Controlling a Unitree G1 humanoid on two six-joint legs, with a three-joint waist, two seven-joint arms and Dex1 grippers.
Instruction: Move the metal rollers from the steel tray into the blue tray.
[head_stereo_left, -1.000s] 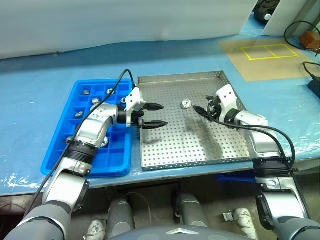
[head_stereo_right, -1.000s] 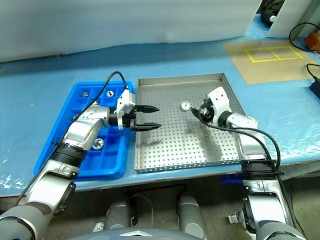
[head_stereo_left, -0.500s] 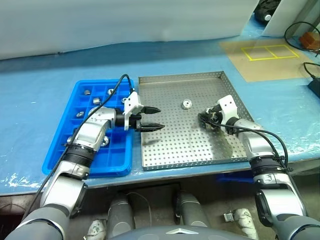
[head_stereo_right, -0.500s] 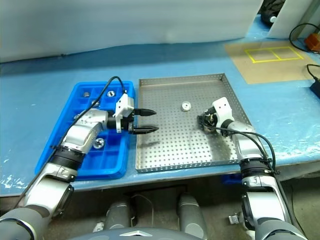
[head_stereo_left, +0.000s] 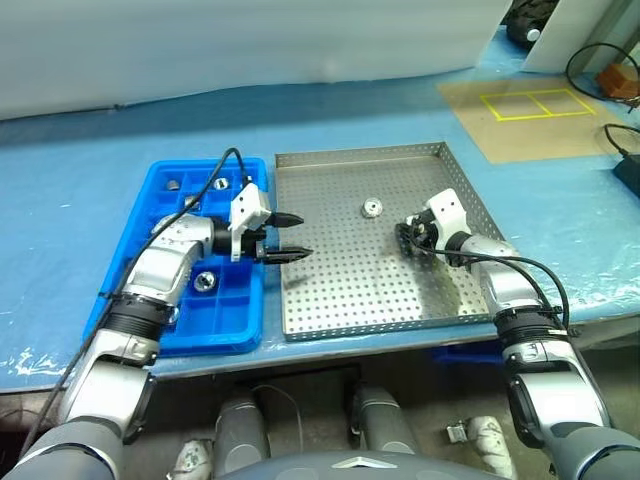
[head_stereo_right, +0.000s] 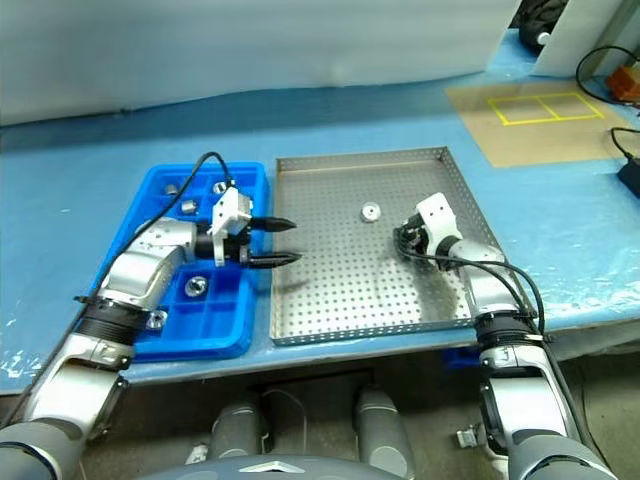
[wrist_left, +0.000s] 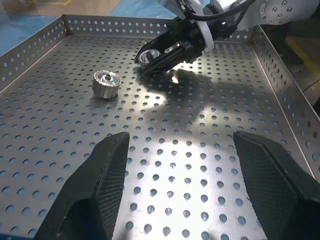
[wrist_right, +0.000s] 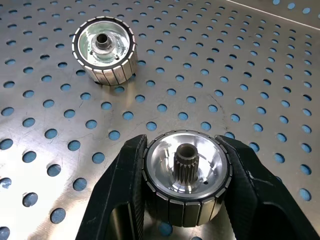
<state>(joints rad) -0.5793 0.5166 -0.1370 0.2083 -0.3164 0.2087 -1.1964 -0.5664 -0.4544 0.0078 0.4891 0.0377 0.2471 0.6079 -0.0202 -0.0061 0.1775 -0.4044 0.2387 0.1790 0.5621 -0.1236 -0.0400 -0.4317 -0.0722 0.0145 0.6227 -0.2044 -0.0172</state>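
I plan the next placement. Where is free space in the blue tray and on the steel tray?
In the blue tray, the near compartments are mostly free; the far ones hold rollers. On the steel tray, the near half is bare. It is crowded around the loose roller and the right gripper, shut on another roller.

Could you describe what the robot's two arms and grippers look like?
Both arms are silver-grey metal segments with dark joint rings. Each wrist carries a white block, with a thin black cable looping back along the arm. The left gripper and right gripper each end in two black, tapered jaws.
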